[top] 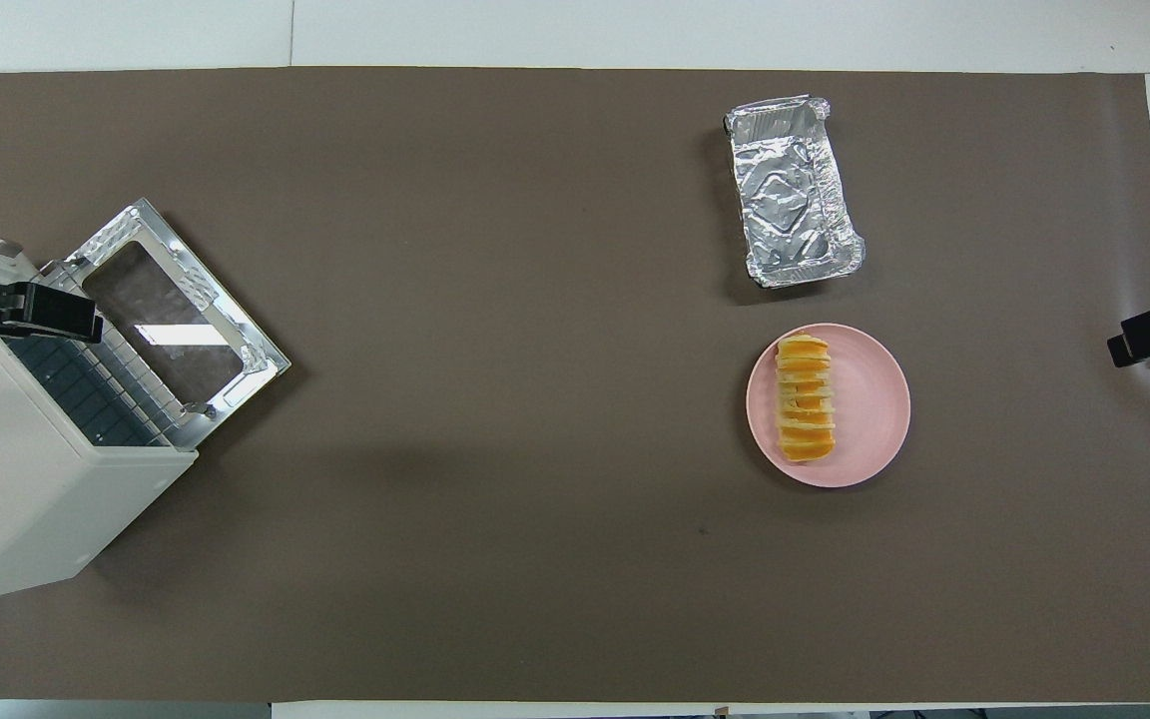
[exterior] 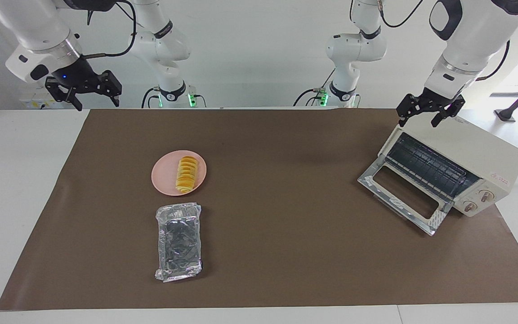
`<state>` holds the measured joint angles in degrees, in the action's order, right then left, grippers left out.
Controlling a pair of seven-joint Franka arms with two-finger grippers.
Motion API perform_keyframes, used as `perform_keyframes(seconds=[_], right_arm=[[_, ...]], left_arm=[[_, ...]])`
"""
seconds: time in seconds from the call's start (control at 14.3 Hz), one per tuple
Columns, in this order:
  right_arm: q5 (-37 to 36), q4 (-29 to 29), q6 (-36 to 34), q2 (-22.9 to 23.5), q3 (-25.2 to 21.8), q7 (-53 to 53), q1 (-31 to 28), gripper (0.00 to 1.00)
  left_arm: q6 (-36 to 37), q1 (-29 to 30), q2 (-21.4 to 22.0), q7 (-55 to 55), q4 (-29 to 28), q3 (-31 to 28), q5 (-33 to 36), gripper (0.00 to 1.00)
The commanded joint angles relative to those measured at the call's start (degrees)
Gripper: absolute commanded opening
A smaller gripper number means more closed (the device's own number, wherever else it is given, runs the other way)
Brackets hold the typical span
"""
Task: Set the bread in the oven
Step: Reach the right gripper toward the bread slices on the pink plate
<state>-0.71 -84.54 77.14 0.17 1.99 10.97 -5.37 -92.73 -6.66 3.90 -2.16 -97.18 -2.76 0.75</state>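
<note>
Golden-yellow and ridged into slice-like segments, the bread (exterior: 186, 174) lies lengthwise on the pink plate (exterior: 164, 177), which we take as our landmark on the brown mat (exterior: 277, 252) covering the worktop (exterior: 20, 180). A crinkled foil tray (exterior: 179, 243) sits just beside the plate, farther from the robots. The oven (exterior: 484, 153) stands well apart from the plate, at the left arm's end of the worktop, its glass door (exterior: 404, 198) already dropped open and the dark wire rack (exterior: 425, 166) exposed.

We judge the bread to be light, soft and easily crushed; its segments may separate if it is pinched at one end. We recommend taking hold across the short width near the middle of its length, with gentle closure. The plate is smooth, so the loaf may slide before the fingers seat.

The right gripper (exterior: 91, 95) hangs in the air over the worktop's edge at the right arm's end, well apart from the plate, fingers spread open and holding nothing. The left gripper (exterior: 426, 118) hovers over the top of the oven, fingers likewise open and empty.

In the overhead view only the tips of both grippers show, and the oven's body is cut off by the frame edge. We cannot make out the depth of the oven cavity or how the segments of the bread are joined.
</note>
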Motion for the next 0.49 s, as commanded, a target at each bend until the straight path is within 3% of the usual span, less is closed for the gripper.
perform_keyframes(seconds=[0.0, 0.42], right_arm=[[-0.4, -0.4, -0.2, -0.3, 0.4, -1.1, -0.3, 1.00], [-0.4, -0.4, 1.3, -0.3, 0.5, -0.9, -0.2, 1.00]], left_arm=[[0.4, 0.2, 1.1, -0.4, -0.7, -0.1, -0.5, 1.00], [0.4, 0.1, 1.1, -0.4, -0.6, -0.1, -0.5, 1.00]])
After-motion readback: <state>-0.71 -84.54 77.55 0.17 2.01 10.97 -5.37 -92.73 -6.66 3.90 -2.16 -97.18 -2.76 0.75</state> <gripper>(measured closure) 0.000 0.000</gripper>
